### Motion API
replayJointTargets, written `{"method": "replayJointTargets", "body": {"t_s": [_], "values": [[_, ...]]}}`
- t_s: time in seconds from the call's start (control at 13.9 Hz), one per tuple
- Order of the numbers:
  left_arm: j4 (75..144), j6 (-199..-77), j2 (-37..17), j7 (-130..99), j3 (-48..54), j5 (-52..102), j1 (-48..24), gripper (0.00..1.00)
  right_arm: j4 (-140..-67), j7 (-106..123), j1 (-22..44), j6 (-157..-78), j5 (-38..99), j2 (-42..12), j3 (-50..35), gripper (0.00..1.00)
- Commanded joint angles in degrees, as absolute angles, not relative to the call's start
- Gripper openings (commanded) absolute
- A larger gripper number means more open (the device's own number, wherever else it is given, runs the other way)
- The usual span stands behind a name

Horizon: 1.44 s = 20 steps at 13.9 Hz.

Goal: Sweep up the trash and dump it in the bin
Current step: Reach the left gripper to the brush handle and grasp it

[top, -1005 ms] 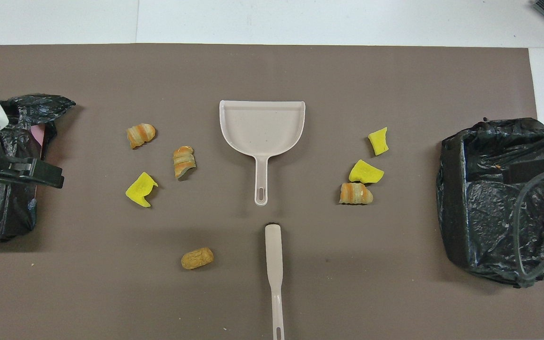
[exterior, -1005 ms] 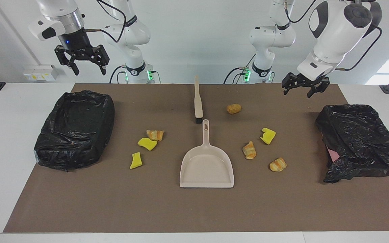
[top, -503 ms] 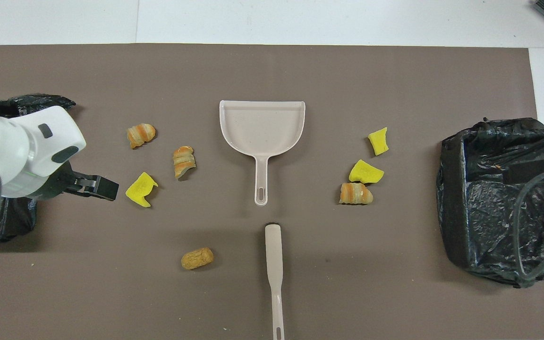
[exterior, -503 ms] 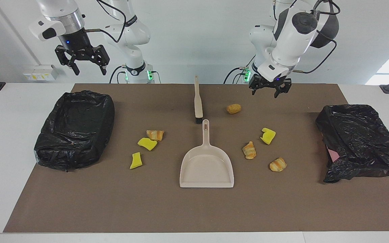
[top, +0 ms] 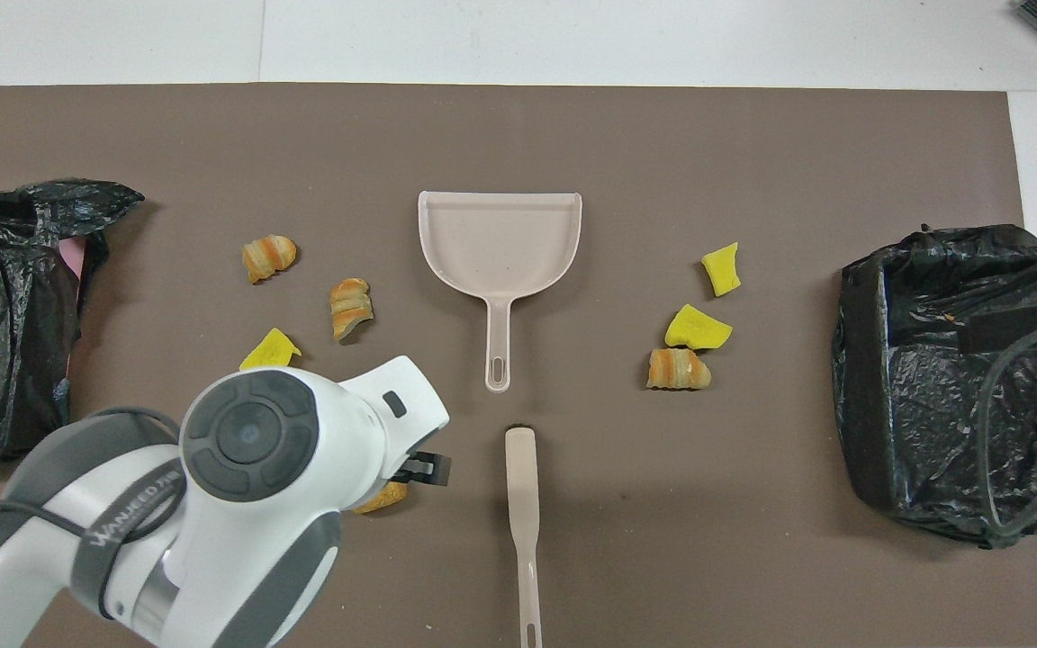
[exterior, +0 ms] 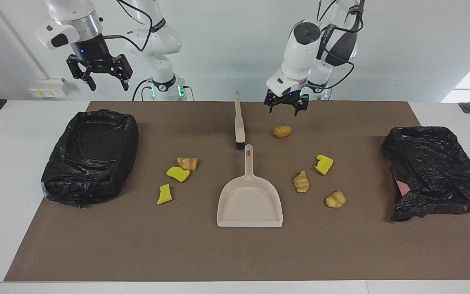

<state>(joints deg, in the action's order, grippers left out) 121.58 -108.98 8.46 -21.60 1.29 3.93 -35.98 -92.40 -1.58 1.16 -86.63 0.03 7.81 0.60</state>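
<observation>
Potato-like lump (exterior: 282, 131) lies just under the open left gripper (exterior: 286, 107).

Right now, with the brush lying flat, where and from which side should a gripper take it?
Grip the brush mid-handle, from straight above, fingers closing across its narrow width. It lies flat, handle end toward the robots and dark bristle head beside the dustpan handle. The left gripper, open, hovers close by.

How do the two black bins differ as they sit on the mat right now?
The bin at the right arm's end sits squared, its liner open upward, the inside showing. The bin at the left arm's end looks slumped; its liner is crumpled over the top, and a pink patch shows at its edge. The right claw hangs open above the first; no claw is over the second. Both are lined with black plastic and rest on the mat.
</observation>
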Motion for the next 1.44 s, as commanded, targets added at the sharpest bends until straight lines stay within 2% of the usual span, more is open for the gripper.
{"method": "replayJointTargets", "body": {"t_s": [0.0,0.36,0.72,0.86,0.93,1.01,1.08,1.15,1.36], "values": [[124.28,-113.54,6.52,-26.43,0.18,4.31,-43.31,1.00,-93.87,-0.18,0.79,-86.75,0.26,9.14,0.44,1.00],[130.16,-125.40,3.52,-36.37,0.18,4.74,-53.51,1.00,-93.87,-0.18,0.79,-86.66,0.26,9.14,0.44,1.00],[130.78,-129.29,0.27,-42.10,0.18,7.38,-58.96,1.00,-93.87,-0.18,0.79,-86.66,0.18,9.14,0.44,1.00],[130.87,-130.16,-2.10,-42.63,0.18,7.29,-60.11,0.86,-93.87,-0.18,0.79,-86.57,0.18,9.14,0.44,1.00],[130.87,-130.43,-2.37,-42.63,0.18,7.38,-60.12,0.71,-93.87,-0.18,0.79,-86.57,0.26,9.23,0.44,1.00],[130.70,-130.26,-2.46,-42.71,0.09,7.38,-60.03,0.47,-93.87,-0.18,0.79,-86.57,0.26,9.23,0.44,1.00],[130.61,-129.91,-2.46,-42.63,0.09,7.38,-59.86,0.18,-93.87,-0.18,0.79,-86.57,0.26,9.23,0.44,1.00],[130.61,-129.55,-2.20,-42.45,0.09,7.38,-59.42,0.00,-93.87,-0.18,0.79,-86.40,0.26,9.23,0.44,1.00],[129.91,-126.67,-1.15,-42.19,-0.09,7.38,-57.32,0.00,-93.87,-0.09,0.79,-86.40,0.26,9.14,0.44,1.00]]}}
